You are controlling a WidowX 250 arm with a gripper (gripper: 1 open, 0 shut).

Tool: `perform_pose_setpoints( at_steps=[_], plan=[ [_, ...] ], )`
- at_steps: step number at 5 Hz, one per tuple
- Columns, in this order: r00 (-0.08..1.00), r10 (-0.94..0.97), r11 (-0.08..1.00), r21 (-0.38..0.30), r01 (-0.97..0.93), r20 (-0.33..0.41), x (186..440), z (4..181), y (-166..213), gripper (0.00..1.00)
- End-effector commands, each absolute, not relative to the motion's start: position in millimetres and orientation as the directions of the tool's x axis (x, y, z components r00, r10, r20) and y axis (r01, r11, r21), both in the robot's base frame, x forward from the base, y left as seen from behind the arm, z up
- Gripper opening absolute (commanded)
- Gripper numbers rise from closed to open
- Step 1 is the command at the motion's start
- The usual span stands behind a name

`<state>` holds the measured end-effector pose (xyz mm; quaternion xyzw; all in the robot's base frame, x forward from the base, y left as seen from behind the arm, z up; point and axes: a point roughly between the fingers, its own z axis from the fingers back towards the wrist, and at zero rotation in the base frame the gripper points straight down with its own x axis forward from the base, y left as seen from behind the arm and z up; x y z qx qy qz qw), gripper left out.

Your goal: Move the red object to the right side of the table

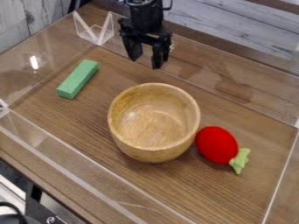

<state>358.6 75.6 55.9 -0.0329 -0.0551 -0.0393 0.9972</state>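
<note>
The red object (216, 143), a small round toy fruit with a light-green leafy tip, lies on the table (246, 105) at the lower right, just right of the wooden bowl (153, 121). My gripper (147, 58) hangs pointing down at the back, above the table beyond the bowl's far rim, well away from the red object. Its dark fingers stand apart with nothing between them, so it is open.
A green rectangular block (79, 78) lies at the left. Low clear acrylic walls (47, 144) edge the wood-grain top. A clear acrylic bracket (93, 29) stands at the back left, close to the gripper.
</note>
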Motion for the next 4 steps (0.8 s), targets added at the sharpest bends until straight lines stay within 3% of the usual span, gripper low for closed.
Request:
perform_pose_setpoints(
  at_steps=[1,4],
  plan=[
    [0.975,-0.173,0.982,-0.052,0.182,0.139,359.6,66.1,64.0,1.0],
    [0.887,-0.438,0.894,-0.033,0.447,0.146,349.4,72.3,26.9,1.0]
  ],
)
